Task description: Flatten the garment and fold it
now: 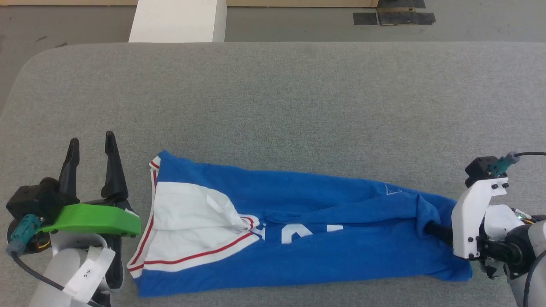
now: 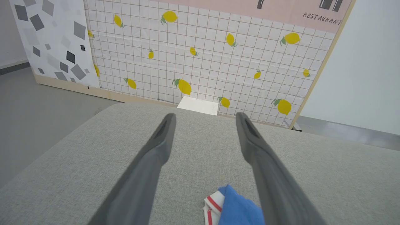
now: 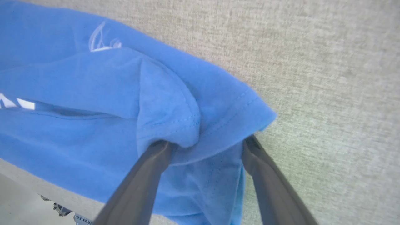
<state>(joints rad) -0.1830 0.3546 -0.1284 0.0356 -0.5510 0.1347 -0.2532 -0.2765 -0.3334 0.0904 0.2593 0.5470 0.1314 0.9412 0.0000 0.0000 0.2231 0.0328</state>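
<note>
Garment [image 1: 298, 221] rumpled along grey table [image 1: 273, 106], white box [image 1: 179, 21] beyond; left hand [image 1: 92, 137] apart beside it, right hand [image 3: 205, 142] apart under hem [image 3: 225, 120].

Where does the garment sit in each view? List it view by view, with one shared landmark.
Head view: garment lies across the lower middle, sleeve end to the left.
Left wrist view: only its corner, at the bottom edge, just right of centre.
Right wrist view: it covers the left and centre.
Shared landmark: the grey cloth surface under it.

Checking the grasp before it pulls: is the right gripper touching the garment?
Touching. The right wrist view shows the right gripper with spread fingers tucked under folds of the garment, fabric draped over both tips.
</note>
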